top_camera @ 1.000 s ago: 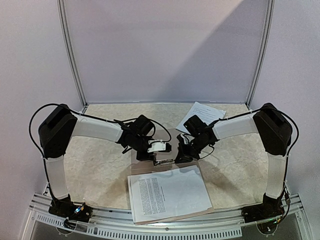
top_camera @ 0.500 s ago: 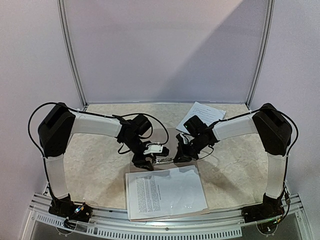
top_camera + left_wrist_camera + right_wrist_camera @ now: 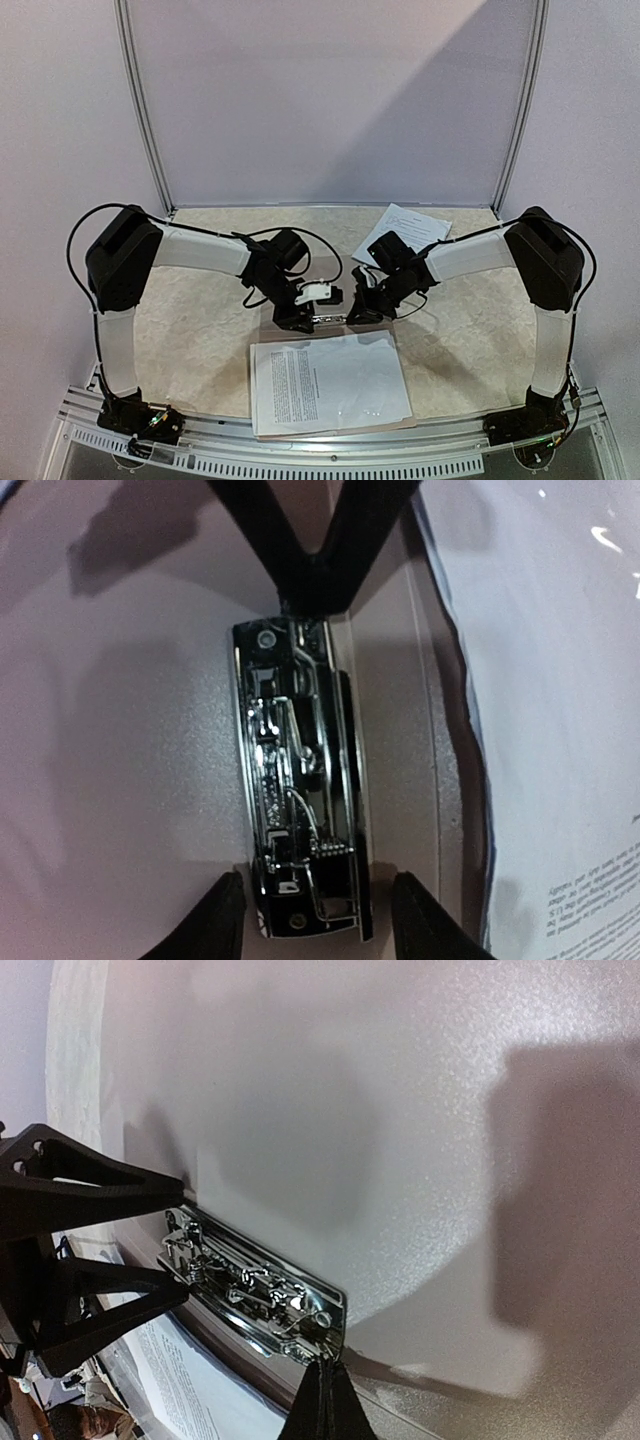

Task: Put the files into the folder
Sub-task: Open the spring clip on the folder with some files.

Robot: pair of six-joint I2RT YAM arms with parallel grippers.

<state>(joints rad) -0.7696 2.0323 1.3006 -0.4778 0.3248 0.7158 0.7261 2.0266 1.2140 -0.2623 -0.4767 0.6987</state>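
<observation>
So the folder is lying open flat on the marbled beige table. It's matte tan-brown card, and up close the inside looks smooth with a fine grain. The files are on its near half, a floppy stack of white sheets packed with tiny black print. There are some glossy glints on top, but I honestly can't tell if a clear sleeve is over them. Along the middle of the folder sits the clip, a long narrow metal bar, shiny chrome with black bits, little springs and a rivet at each end. The stack's wavy edge lies just beside it. One more printed sheet is off on its own at the far right of the table. Both arms are bent in toward the middle with wrists tipped down over the clip. The left gripper has its jaws spread, straddling one end of the clip without pinching it. The right gripper has its jaws pressed together into a point, tip right against the clip's other end.
</observation>
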